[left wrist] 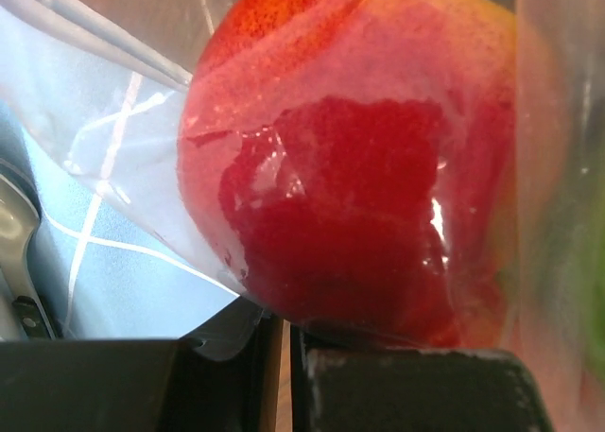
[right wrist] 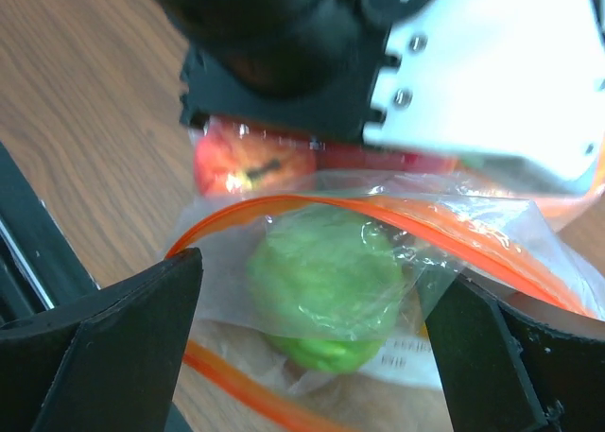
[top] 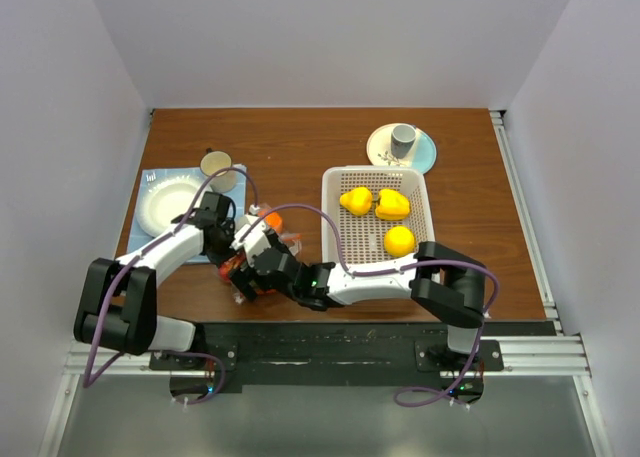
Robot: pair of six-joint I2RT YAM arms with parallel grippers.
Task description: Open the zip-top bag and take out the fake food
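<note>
The zip-top bag point(top: 243, 273) lies at the near left of the table, between both grippers. In the right wrist view its orange-red zip strip point(right wrist: 312, 203) gapes in a loop, and a green fake food point(right wrist: 326, 309) sits just inside the mouth. My right gripper point(right wrist: 321, 281) stands open, one finger on each side of that mouth. A red fake food point(left wrist: 359, 167) presses against the film right over my left gripper point(left wrist: 286, 333). Its jaws are nearly together, with bag film point(left wrist: 123, 120) draped over them. Three yellow fake foods point(top: 356, 200) lie in the white basket point(top: 377, 173).
The left arm's black and white housing point(right wrist: 406, 82) hangs just beyond the bag mouth. A white plate point(top: 165, 207) on a blue mat point(left wrist: 113, 281) and a tan cup point(top: 215, 163) stand at the left. A grey cup point(top: 403, 139) on a saucer stands at the back right.
</note>
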